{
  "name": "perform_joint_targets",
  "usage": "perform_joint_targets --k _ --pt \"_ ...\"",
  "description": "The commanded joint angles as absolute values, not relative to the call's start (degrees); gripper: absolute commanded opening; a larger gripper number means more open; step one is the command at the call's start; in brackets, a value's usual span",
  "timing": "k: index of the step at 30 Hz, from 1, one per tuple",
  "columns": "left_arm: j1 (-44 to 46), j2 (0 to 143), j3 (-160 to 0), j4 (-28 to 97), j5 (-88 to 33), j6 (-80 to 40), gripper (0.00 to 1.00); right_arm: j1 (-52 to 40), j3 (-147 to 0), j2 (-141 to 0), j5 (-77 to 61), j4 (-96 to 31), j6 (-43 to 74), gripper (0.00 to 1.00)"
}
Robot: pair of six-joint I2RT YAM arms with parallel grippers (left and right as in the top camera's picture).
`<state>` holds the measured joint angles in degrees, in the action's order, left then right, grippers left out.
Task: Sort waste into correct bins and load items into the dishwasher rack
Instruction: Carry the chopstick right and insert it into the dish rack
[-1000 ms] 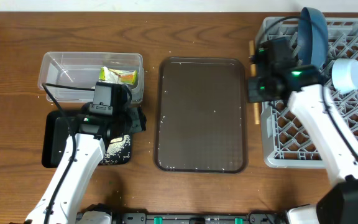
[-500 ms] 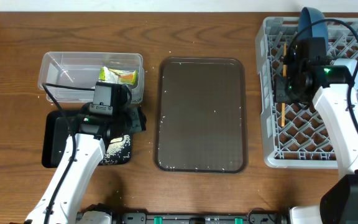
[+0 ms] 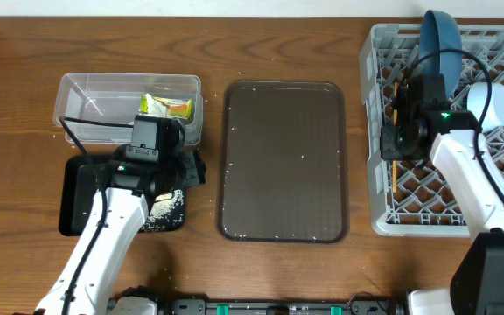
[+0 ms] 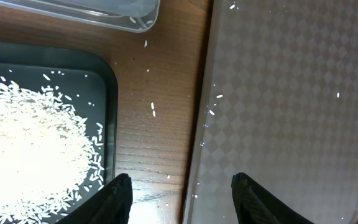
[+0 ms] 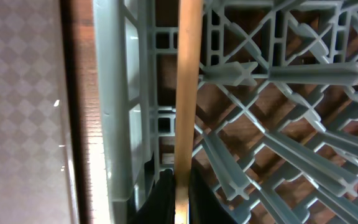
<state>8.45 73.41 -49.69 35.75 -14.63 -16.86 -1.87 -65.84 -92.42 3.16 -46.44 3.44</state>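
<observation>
Your wooden stick runs just inside the left wall of the dishwasher rack, its middle held in your right gripper; your left gripper hangs spread wide between the black tray and the brown tray

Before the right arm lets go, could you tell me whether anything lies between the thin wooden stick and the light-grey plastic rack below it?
Nothing visible does: the thin wooden stick, pinched in the right gripper, lies over bare lattice inside the wall of the light-grey plastic rack.
</observation>
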Motion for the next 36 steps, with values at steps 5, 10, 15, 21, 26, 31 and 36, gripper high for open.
perform_joint_targets --k 5,10,15,21,26,31,36 --pt "8.3 73.7 -50.5 35.8 -14.3 -16.8 0.54 -1.5 -64.5 -92.9 4.3 -44.5 3.4 0.28" --pt "8.3 73.7 -50.5 35.8 -14.3 -16.8 0.54 -1.5 -64.5 -92.9 4.3 -44.4 3.4 0.33" --pt "8.3 73.7 -50.5 35.8 -14.3 -16.8 0.54 -1.5 -64.8 -92.8 4.3 -44.5 3.3 0.33" --pt "8.3 73.7 -50.5 35.8 -14.3 -16.8 0.54 -1.5 -66.3 -89.7 4.1 -44.9 3.4 0.32" --pt "8.3 73.7 -50.5 35.8 -14.3 -16.8 0.54 -1.5 -68.3 -85.6 3.6 -43.6 3.4 0.38" --pt "8.3 73.7 -50.5 35.8 -14.3 -16.8 0.55 -1.6 -68.4 -82.0 -2.4 -39.2 3.3 0.52" --pt "8.5 73.7 -50.5 35.7 -14.3 -15.1 0.79 -1.9 -68.4 -81.6 -7.9 -35.4 3.3 0.82"
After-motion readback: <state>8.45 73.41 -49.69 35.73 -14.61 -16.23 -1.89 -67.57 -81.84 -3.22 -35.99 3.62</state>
